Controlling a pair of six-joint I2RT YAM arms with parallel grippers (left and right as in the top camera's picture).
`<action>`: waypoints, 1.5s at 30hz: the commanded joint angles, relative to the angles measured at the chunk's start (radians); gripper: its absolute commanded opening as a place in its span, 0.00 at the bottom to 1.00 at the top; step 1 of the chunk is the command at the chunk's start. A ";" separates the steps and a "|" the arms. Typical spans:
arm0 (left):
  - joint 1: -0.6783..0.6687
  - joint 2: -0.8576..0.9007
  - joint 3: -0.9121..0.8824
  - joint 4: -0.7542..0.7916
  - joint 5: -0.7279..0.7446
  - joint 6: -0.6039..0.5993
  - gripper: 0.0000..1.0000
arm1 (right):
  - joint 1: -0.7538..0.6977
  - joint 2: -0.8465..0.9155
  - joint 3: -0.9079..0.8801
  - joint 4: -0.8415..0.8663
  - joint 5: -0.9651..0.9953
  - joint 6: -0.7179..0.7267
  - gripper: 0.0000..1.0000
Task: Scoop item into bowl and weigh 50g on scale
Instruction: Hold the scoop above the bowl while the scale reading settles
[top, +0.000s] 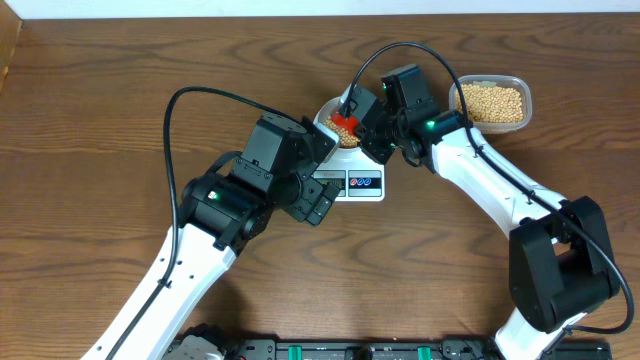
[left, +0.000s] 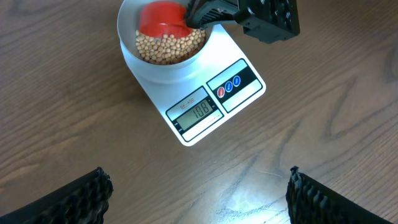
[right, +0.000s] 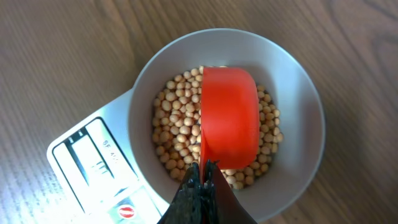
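Note:
The pale bowl (right: 298, 81) stands on the white scale (left: 205, 118) and holds many tan beans (right: 177, 127). The scale's display reads about 108. My right gripper (right: 204, 171) is shut on the handle of a red scoop (right: 229, 118), which lies turned over inside the bowl on the beans. In the overhead view the scoop (top: 345, 126) and right gripper (top: 362, 112) are over the bowl (top: 328, 110). My left gripper (left: 198, 190) is open and empty, above bare table in front of the scale (top: 364, 184).
A clear plastic tub (top: 492, 103) of beans stands at the back right, beside the right arm. The left arm lies across the table's front left, its wrist next to the scale's left end.

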 joint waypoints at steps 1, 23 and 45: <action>0.002 0.006 0.007 -0.002 0.012 0.016 0.92 | 0.000 0.012 -0.004 -0.008 -0.055 0.046 0.01; 0.002 0.006 0.007 -0.002 0.012 0.016 0.92 | -0.045 0.012 -0.004 0.000 -0.233 0.194 0.01; 0.002 0.006 0.007 -0.002 0.012 0.016 0.92 | -0.142 0.012 -0.004 0.023 -0.417 0.263 0.01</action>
